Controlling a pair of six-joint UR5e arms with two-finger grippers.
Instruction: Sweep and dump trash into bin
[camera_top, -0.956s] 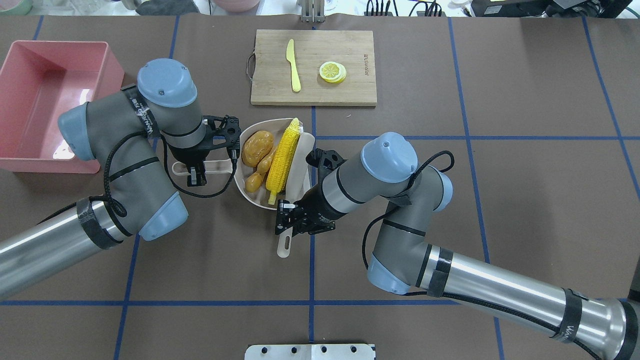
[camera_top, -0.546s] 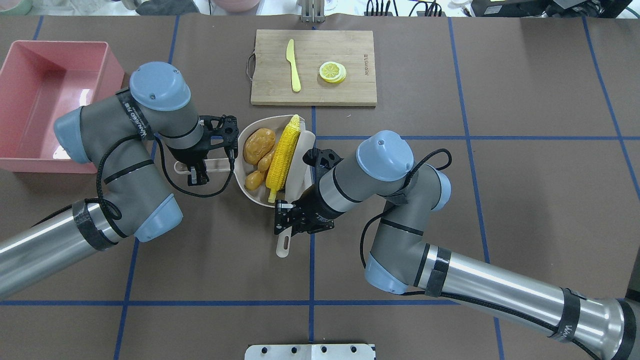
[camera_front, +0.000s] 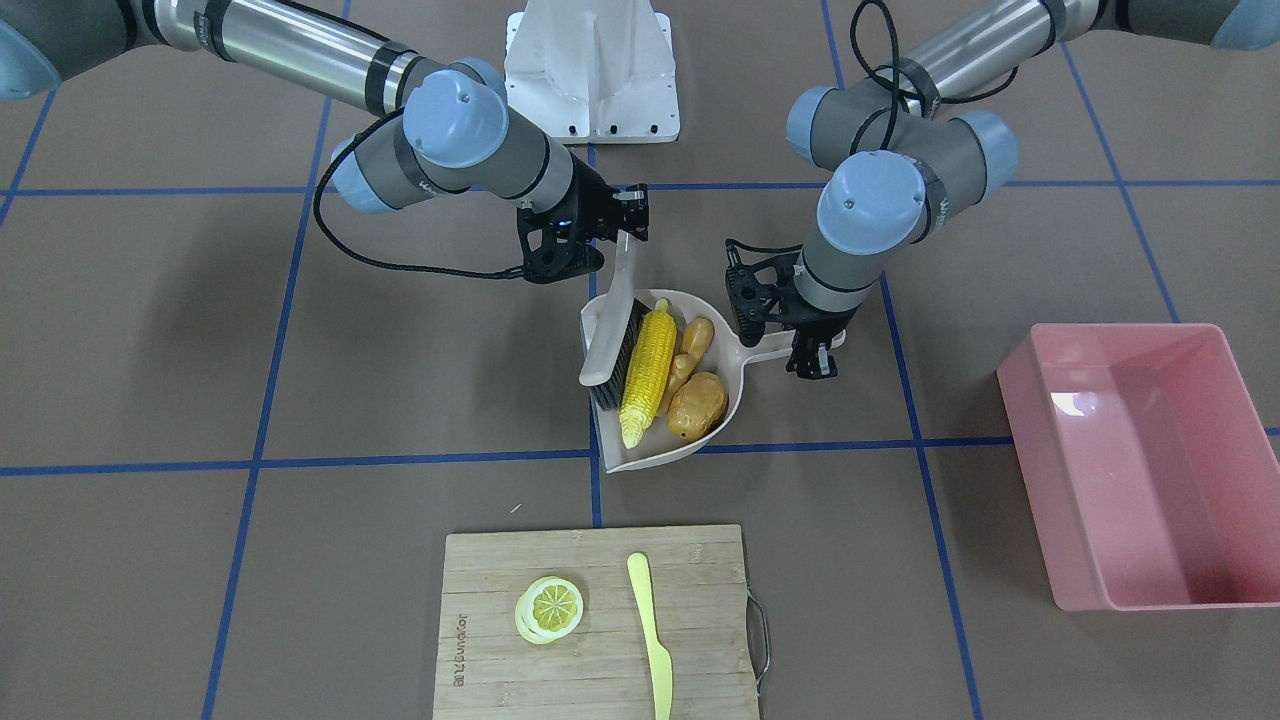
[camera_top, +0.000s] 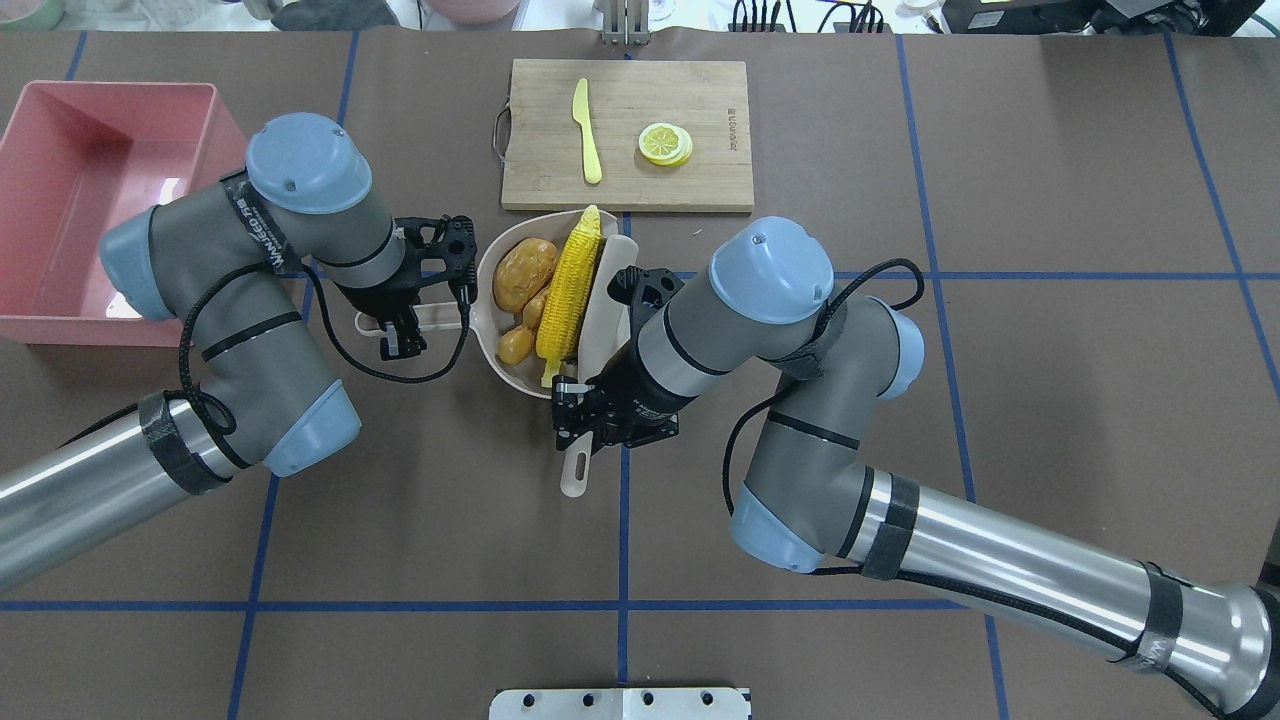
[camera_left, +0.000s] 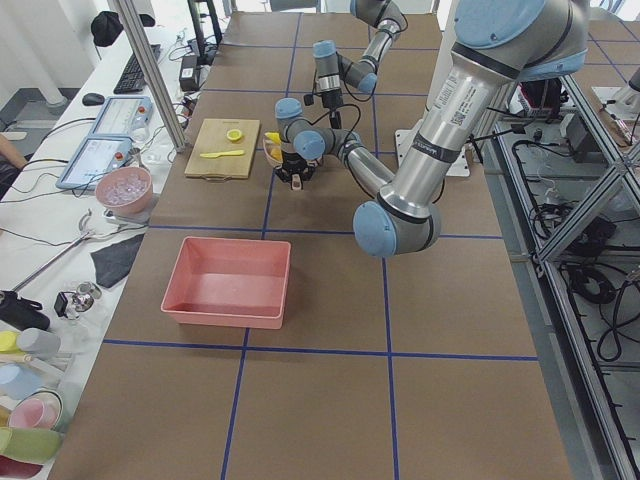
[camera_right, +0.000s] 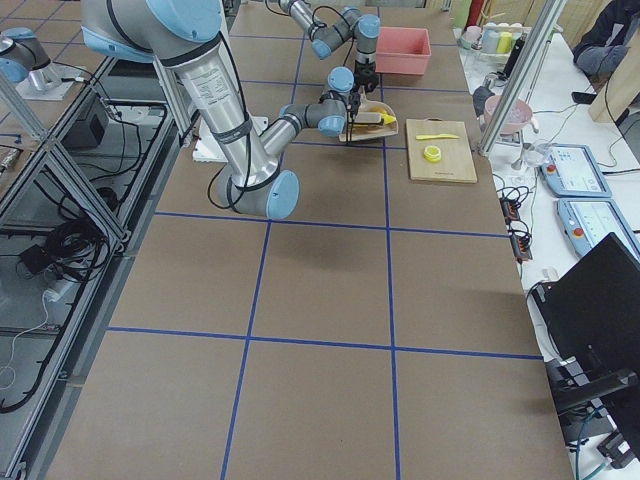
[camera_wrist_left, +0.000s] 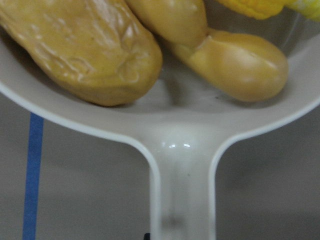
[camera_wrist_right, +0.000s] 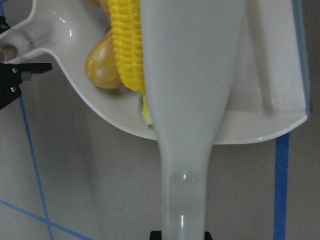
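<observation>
Three bits of light, hard trash (camera_top: 566, 298) may roll, so the left gripper (camera_top: 398, 325) pinches the stiff dustpan (camera_wrist_left: 181, 190) handle and the right gripper (camera_top: 580, 428) pinches the brush (camera_wrist_right: 192, 100).

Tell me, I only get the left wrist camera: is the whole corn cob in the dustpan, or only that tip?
Observer: The whole corn cob lies in the dustpan, alongside the ginger root and potato.
Operator: Is the brush clear?
Observer: No. The right pincer holds the brush against the corn cob, across the dustpan's mouth.
Operator: And the bin?
Observer: The pink bin stands empty on the robot's left, apart from the dustpan.
</observation>
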